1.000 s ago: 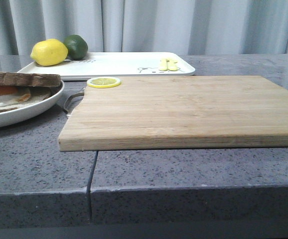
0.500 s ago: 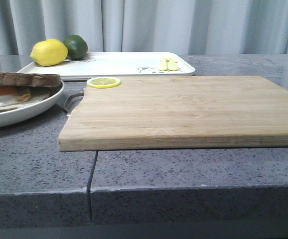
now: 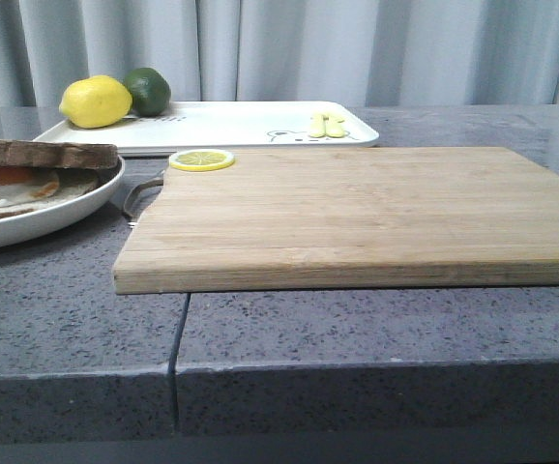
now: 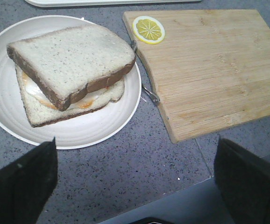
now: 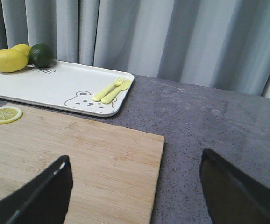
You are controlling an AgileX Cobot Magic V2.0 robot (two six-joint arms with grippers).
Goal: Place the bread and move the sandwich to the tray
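The sandwich (image 4: 45, 113) lies on a round white plate (image 4: 93, 130) at the table's left. Its thick top slice of bread (image 4: 72, 58) rests slightly askew over the fried egg (image 4: 90, 98) and the lower slice. In the front view only the right part of the sandwich (image 3: 28, 174) and plate (image 3: 57, 217) shows. The white tray (image 3: 231, 121) sits at the back. My left gripper (image 4: 135, 179) hangs open above bare table near the plate, holding nothing. My right gripper (image 5: 135, 184) is open over the right end of the cutting board (image 5: 79, 154), also with nothing in it. Neither gripper shows in the front view.
A wooden cutting board (image 3: 357, 208) fills the table's middle, with a lemon slice (image 3: 202, 159) on its far left corner. On the tray lie a lemon (image 3: 96, 101), an avocado (image 3: 149, 90) and a small yellow fork and spoon (image 3: 326, 125). Curtains hang behind.
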